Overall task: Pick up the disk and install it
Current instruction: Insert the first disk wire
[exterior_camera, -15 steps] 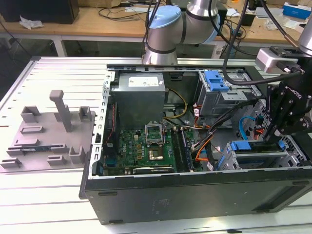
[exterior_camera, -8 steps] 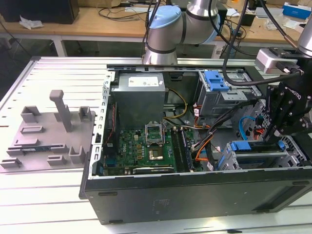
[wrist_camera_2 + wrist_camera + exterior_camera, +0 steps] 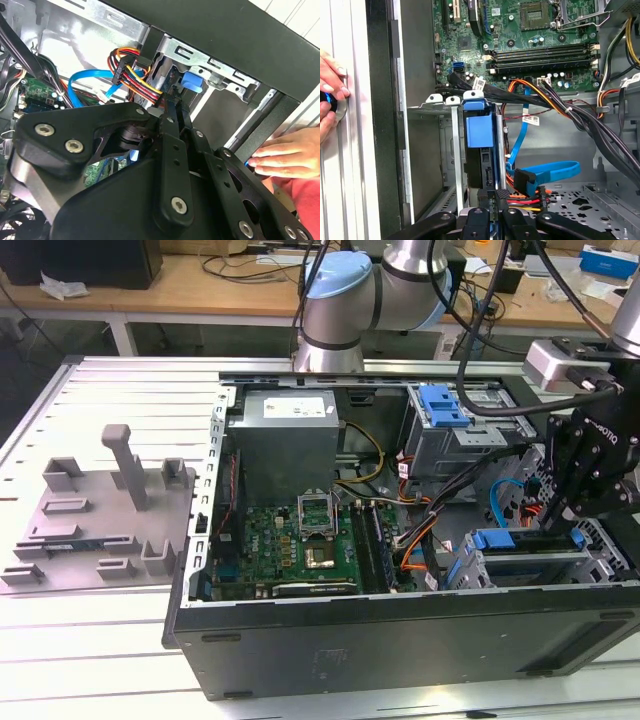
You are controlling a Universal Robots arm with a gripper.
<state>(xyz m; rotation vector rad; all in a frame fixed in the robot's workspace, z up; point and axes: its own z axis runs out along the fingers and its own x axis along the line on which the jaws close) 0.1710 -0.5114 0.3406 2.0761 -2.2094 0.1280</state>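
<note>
Most of the job looks done: inside the open PC case (image 3: 400,650), the disk (image 3: 480,130) stands edge-on, sunk well into the drive cage (image 3: 530,565) at the exterior view's lower right, with the claw (image 3: 495,202) at its exposed end and just opening.

Slotted metal table (image 3: 100,660), open computer case (image 3: 400,650) lying on it — grey fixture (image 3: 95,525) alongside
</note>
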